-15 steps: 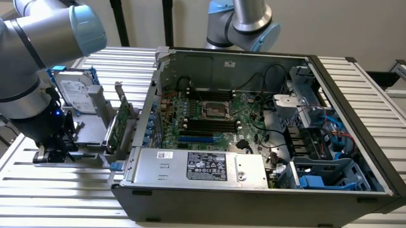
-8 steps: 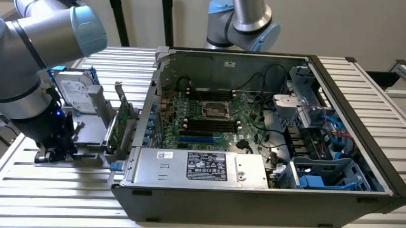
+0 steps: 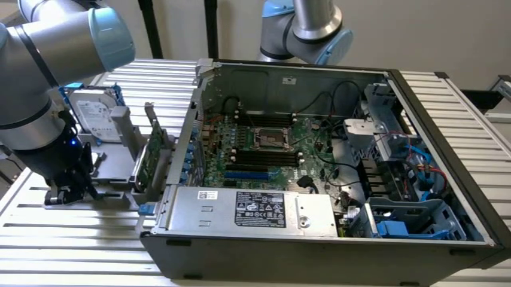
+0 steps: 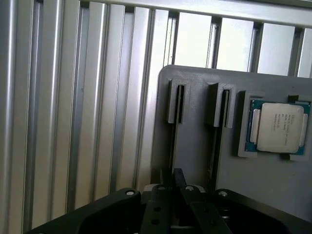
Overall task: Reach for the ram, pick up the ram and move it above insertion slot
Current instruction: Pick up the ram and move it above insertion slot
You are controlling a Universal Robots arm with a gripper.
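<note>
- The tool (image 4: 173, 178) is positioned low over the grey fixture (image 3: 112, 176), near the edge of the surface (image 3: 72, 245) on the exterior view's left. It is clenched.
- The ram (image 4: 172, 146) is judged to be the thin dark edge standing in the slotted holder, in line with the tool. Contact cannot be confirmed.
- An off-centre grip would probably tilt the stick or bind it in the groove.
- The hard drive (image 3: 92, 116) and the expansion card (image 3: 155, 149) stand close by on the same fixture and could be struck by a sideways lift.
- The processor (image 4: 277, 127) is seated near the holder and could be grazed.
- The wall of the computer case (image 3: 319, 239) could be caught by a low carry.
- The surface is made of ribbed aluminium slats, with the case at its middle.
- A pale wall and a second arm (image 3: 307, 30) are seen beyond the far edge.
</note>
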